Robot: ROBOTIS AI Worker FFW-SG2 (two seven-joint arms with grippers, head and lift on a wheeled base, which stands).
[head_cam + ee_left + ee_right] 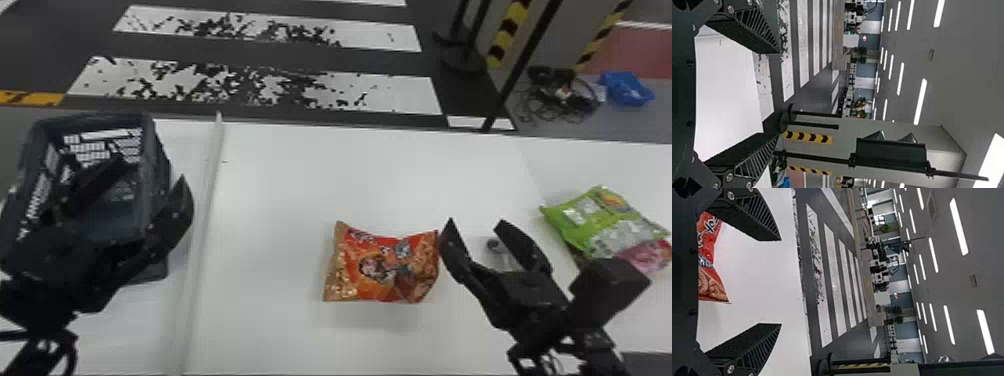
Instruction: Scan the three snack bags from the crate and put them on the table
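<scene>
Table [280, 175] — orange snack bag [375, 267] beside right jaws.

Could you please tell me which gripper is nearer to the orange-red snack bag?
Right. The right gripper is just right of the orange-red bag; the left gripper is farther left, by the crate.

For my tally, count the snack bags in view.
3. The orange bag lies mid-table; farther right, the green bag partly covers the pink bag. The left claw blocks part of the crate, so more could be hidden there.
</scene>
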